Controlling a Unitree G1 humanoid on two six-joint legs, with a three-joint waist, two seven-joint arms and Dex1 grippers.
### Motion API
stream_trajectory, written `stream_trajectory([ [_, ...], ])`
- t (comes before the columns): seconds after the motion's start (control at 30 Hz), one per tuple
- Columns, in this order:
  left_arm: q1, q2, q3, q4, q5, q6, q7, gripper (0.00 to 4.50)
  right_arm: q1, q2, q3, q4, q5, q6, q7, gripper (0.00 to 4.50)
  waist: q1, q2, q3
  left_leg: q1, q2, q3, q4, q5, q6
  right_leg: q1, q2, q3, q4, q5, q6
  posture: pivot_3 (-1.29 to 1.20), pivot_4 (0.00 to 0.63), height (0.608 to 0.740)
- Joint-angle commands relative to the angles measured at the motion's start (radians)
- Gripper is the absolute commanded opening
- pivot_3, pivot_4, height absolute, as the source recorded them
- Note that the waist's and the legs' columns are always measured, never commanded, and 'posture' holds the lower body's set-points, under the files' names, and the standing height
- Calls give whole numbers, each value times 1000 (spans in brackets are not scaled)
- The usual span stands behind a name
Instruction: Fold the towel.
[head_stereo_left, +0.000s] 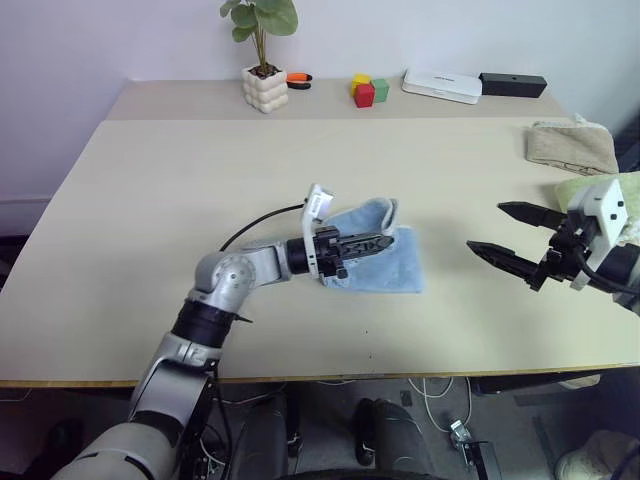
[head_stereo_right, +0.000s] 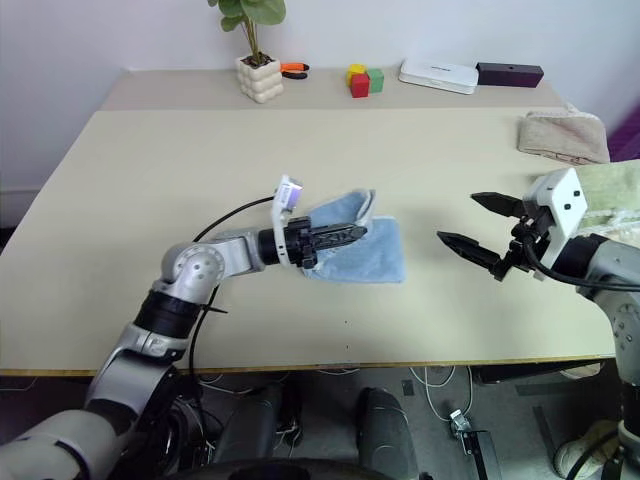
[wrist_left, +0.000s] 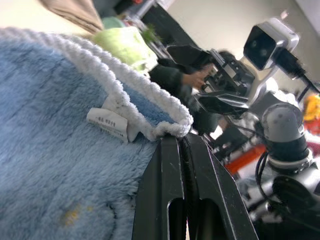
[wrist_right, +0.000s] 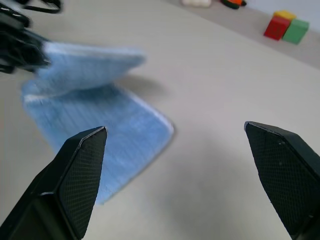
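The light blue towel (head_stereo_left: 390, 272) lies at the middle of the table, partly doubled over, with one part flat and one pale-trimmed edge lifted above it. My left gripper (head_stereo_left: 383, 240) is shut on that lifted edge and points level toward the right. In the left wrist view its fingers (wrist_left: 172, 170) pinch the trim beside a small white label (wrist_left: 107, 122). My right gripper (head_stereo_left: 485, 226) hovers to the right of the towel, apart from it, open and with nothing between its fingers. The right wrist view shows the towel (wrist_right: 115, 130) beyond the spread fingertips (wrist_right: 95, 145).
A beige folded towel (head_stereo_left: 572, 145) and a light green one (head_stereo_right: 610, 190) lie at the table's right edge, close behind my right arm. Along the back stand a potted plant (head_stereo_left: 265, 88), coloured blocks (head_stereo_left: 368, 90), a white box (head_stereo_left: 441, 86) and a black box (head_stereo_left: 512, 84).
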Motion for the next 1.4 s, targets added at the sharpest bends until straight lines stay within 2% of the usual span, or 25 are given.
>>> stream_trajectory([
  [0.03,-42,-54,-42,85,106,-59,-82,22,61,5,-85,-85,62,18,2,4500,-2,0,0,-1,0,0,0,0,1,0,0,0,-1,0,0,0,150,740],
  [0.3,-41,-143,-75,153,255,-136,-175,22,110,20,-115,-157,130,26,-34,4500,-5,-1,0,-4,0,-2,1,0,1,-3,0,-2,0,0,1,0,150,740],
  [0.5,-36,-159,-84,205,328,-123,-219,22,102,24,-85,-161,131,20,-61,4500,-4,-1,0,-5,0,-3,2,0,1,-2,0,-2,0,0,1,0,150,740],
  [0.6,-41,-170,-59,231,353,-125,-192,893,87,25,-63,-157,127,20,-71,4500,-4,-1,0,-5,0,-4,2,0,1,-2,0,-3,0,0,1,0,150,740],
  [0.73,-35,-187,-22,204,343,-123,-197,2887,53,26,-32,-136,121,13,-75,4500,-4,-1,0,-5,0,-4,2,0,1,-2,0,-3,0,0,1,0,150,740],
  [0.83,-4,-164,-5,89,263,-65,-304,4445,19,29,0,-120,118,12,-74,4500,-5,0,0,-5,0,-4,2,0,1,-2,0,-3,0,0,1,0,150,740],
  [0.97,28,-129,35,-53,174,-1,-367,4481,-33,47,24,-92,129,15,-87,4500,-5,0,0,-5,0,-4,2,0,1,-2,0,-3,2,2,4,0,150,740],
  [1.07,38,-125,95,-132,127,-1,-346,4481,-97,88,41,-53,130,18,-138,4500,-5,0,0,-5,0,-5,4,0,1,-2,0,-3,3,2,4,0,150,740],
  [1.17,11,-131,174,-95,120,2,-248,4481,-209,192,42,5,128,27,-295,4500,-6,1,0,-4,0,-5,5,1,1,-1,0,-3,4,2,4,0,150,740],
  [1.2,2,-138,209,-59,144,-40,-189,4243,-222,235,66,-10,95,14,-354,4500,-4,0,0,-4,0,-5,7,0,1,-1,0,-3,6,2,4,0,150,740],
  [1.27,-2,-149,261,-12,185,-129,-107,3626,-219,308,93,-54,74,12,-437,3955,-4,0,0,-5,0,-7,9,0,1,-1,0,-4,9,2,5,0,150,740],
  [1.3,5,-160,290,2,208,-173,-41,3136,-200,345,129,-96,40,3,-484,3620,-4,1,0,-5,0,-8,10,0,1,-1,0,-4,11,1,5,0,150,740],
  [1.33,10,-169,307,10,221,-200,3,2688,-186,368,152,-124,20,0,-515,3181,-4,1,0,-5,0,-8,10,0,1,-2,0,-4,12,1,6,0,150,740],
  [1.37,15,-178,320,13,226,-217,33,1985,-182,393,166,-141,0,-6,-550,2427,-5,1,0,-6,0,-8,10,0,1,-2,0,-4,13,1,6,0,150,740],
  [1.4,33,-196,321,-6,224,-224,55,1613,-198,465,171,-149,5,0,-637,2069,-6,0,0,-6,0,-8,10,0,1,-2,0,-4,13,1,6,0,150,740],
])
